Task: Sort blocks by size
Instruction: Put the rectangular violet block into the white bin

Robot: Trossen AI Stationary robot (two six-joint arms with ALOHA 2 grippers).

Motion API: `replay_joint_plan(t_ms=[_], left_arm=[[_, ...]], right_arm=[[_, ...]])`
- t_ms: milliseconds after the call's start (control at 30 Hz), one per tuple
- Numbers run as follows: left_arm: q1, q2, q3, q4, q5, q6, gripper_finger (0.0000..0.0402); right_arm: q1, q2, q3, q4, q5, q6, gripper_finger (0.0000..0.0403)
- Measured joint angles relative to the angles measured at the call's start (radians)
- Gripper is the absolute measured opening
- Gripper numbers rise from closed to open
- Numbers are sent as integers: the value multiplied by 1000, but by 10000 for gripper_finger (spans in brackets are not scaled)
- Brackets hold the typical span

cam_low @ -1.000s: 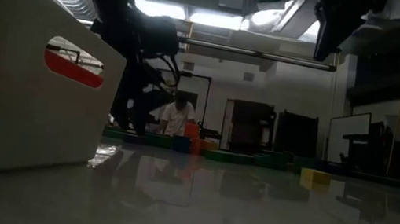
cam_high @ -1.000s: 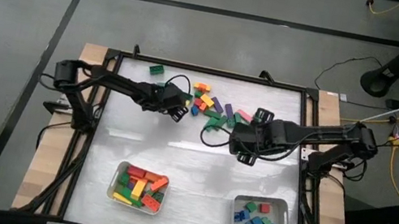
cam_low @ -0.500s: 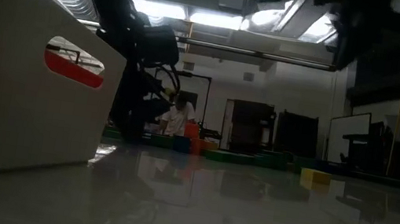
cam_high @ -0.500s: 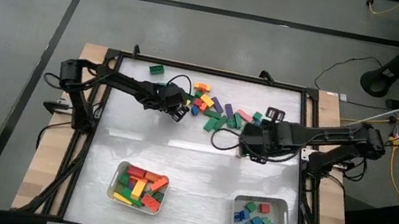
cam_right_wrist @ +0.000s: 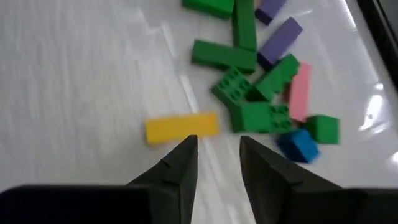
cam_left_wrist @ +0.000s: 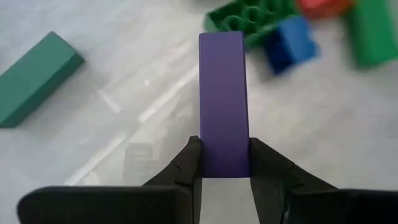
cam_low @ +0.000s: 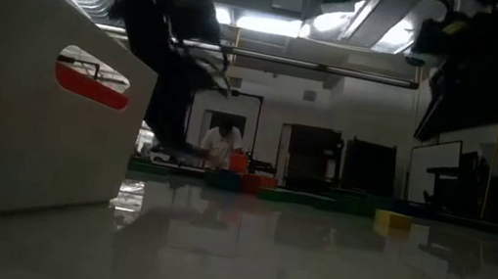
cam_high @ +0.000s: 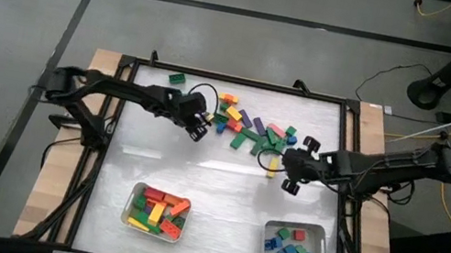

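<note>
A loose pile of blocks (cam_high: 249, 126) lies at the table's far middle, and a single green block (cam_high: 177, 78) sits far left. My left gripper (cam_high: 202, 126) is at the pile's left end, shut on a long purple block (cam_left_wrist: 222, 93). My right gripper (cam_high: 283, 167) hangs right of centre, open with nothing between its fingers (cam_right_wrist: 219, 149). A yellow block (cam_right_wrist: 181, 129) lies flat on the table just ahead of it. My left gripper pinches the purple block's two long sides (cam_left_wrist: 222, 163) between its two fingers, at the end nearest the wrist. The block runs straight on ahead of the fingers, a smooth face toward the camera. Whether it is clear of the table, I cannot tell.
Two pale trays stand near the front edge: the left tray (cam_high: 139, 195) holds long blocks, the right tray (cam_high: 270, 232) short ones. The left tray's wall (cam_low: 39, 88) fills the low view's left. A black frame (cam_high: 234, 80) rims the table. A person (cam_low: 221, 145) is far behind.
My right gripper has drawn back toward the table's right edge, and the yellow block now shows on the table in front of it. My left arm has risen a little at the pile's left end, its gripper staying at about the same spot.
</note>
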Motion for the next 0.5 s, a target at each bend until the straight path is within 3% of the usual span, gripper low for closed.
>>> replay_joint_plan(t_ms=[233, 333, 500], left_arm=[[-78, -199, 9, -114, 178, 1, 83], [-139, -273, 9, -162, 296, 32, 83], [-292, -350, 9, -237, 446, 110, 92]], right_arm=[[0, 75, -86, 255, 8, 248, 119], [0, 120, -90, 254, 8, 349, 119], [0, 180, -89, 277, -12, 374, 119]])
